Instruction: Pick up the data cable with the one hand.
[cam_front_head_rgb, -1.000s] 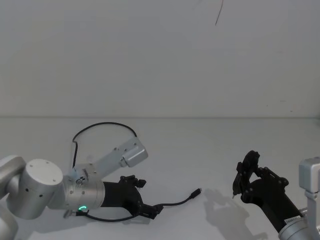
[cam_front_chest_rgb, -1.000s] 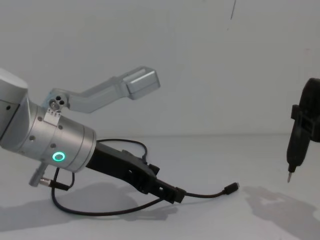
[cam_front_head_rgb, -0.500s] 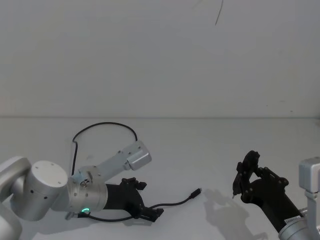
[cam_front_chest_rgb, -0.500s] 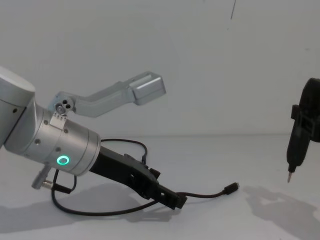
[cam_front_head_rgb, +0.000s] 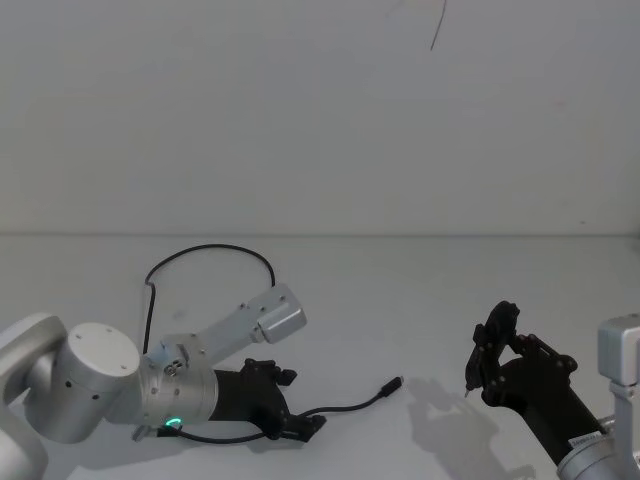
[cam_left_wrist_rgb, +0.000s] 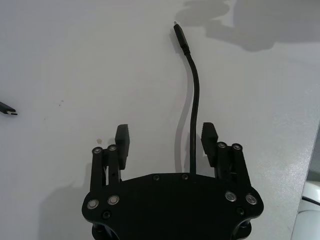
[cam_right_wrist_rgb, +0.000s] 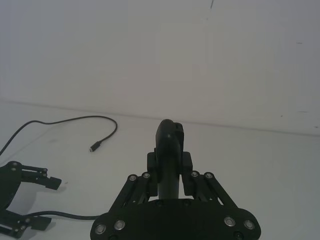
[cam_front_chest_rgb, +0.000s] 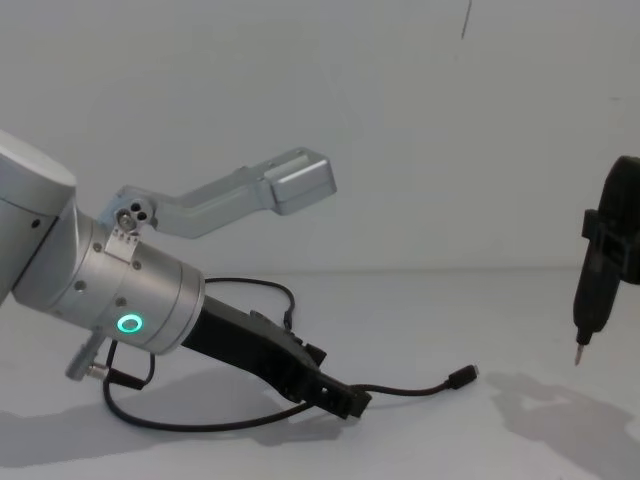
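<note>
A plain white surface (cam_front_head_rgb: 420, 290) runs back to a pale, bare wall (cam_front_head_rgb: 300, 120), the two meeting along a straight horizontal seam. High on the wall a thin dark strand (cam_front_head_rgb: 438, 25) hangs down, slightly bent. At the right a slim black tool (cam_front_chest_rgb: 598, 275) with a fine metal tip points down, clear of the surface. A soft grey shadow (cam_front_chest_rgb: 545, 400) lies below it, on the surface.
</note>
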